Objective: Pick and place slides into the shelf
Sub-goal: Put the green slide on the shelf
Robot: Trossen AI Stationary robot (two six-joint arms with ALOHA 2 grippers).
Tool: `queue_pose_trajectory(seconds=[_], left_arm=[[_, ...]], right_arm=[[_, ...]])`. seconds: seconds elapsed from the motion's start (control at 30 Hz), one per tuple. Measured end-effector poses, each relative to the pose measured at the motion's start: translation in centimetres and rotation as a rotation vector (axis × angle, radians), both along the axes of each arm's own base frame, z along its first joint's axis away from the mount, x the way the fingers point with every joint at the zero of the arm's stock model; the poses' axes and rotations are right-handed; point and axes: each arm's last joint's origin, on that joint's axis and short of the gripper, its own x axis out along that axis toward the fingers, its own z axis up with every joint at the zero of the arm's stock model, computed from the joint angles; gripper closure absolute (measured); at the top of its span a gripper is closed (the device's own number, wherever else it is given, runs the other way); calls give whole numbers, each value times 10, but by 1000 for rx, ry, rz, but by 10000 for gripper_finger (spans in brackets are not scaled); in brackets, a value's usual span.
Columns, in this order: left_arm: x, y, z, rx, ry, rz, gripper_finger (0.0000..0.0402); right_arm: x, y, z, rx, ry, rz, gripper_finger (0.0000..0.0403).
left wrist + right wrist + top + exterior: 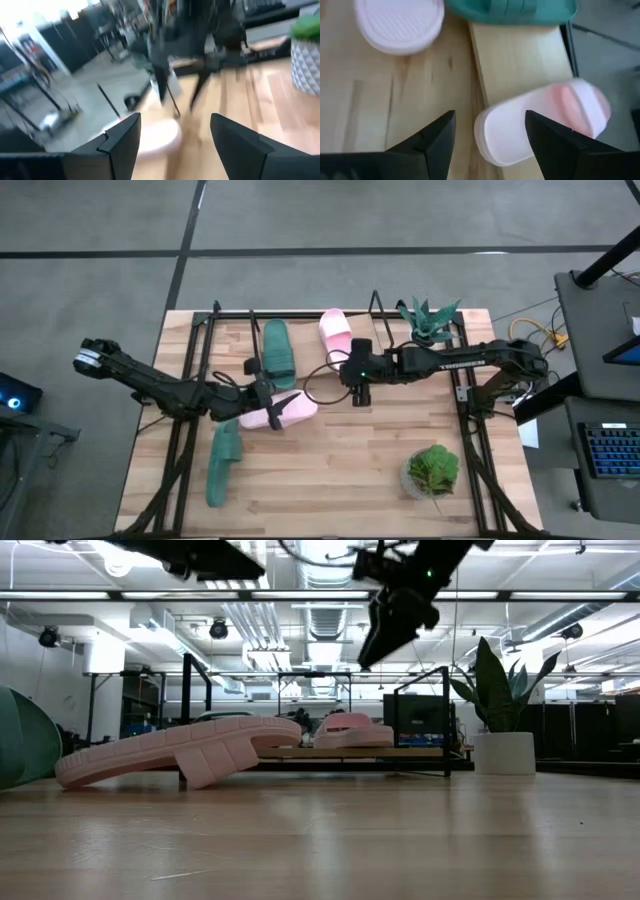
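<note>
High view looks down on the big wooden bench, and the job looks about half done. The shelf sits at the far side of the bench, and two slides already rest on its slanted board: one green slide and one pink slide, side by side with a gap between them. Two more slides are not on the shelf yet. A second pink slide lies on the bench in front of the shelf, and the left claw is well above it with its two fingers part open. The fingers do not touch it. A second green slide lies alone near the left edge of the bench, nearer the front. The right claw hangs above the bench just in front of the shelf, fingers part open and holding nothing. So I think two slides still need to go up, most likely the pink one first.
</note>
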Motion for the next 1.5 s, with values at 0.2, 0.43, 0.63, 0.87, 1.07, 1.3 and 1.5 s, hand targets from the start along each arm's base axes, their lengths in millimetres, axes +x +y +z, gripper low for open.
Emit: queue_pose_trajectory(seconds=[0.2,0.43,0.63,0.87,1.07,1.3,1.5], left_arm=[[-7,1,-24,-203,102,58,178],[-11,-11,-26,-426,168,-35,178],[-5,-30,-13,-589,222,-140,178],[5,-53,-11,-946,522,-3,178],[13,-68,-13,-1125,881,306,178],[20,-58,-11,-993,1121,624,178],[23,-37,-28,-1032,1213,740,178]], right_arm=[[-16,3,40,-62,-111,48,179],[-46,1,87,-95,-314,50,179],[-66,1,117,-113,-492,43,179],[-72,0,137,-126,-657,34,179],[-67,0,131,-168,-606,64,179],[-60,-3,122,-183,-558,68,179],[-48,-9,111,-211,-504,70,179]])
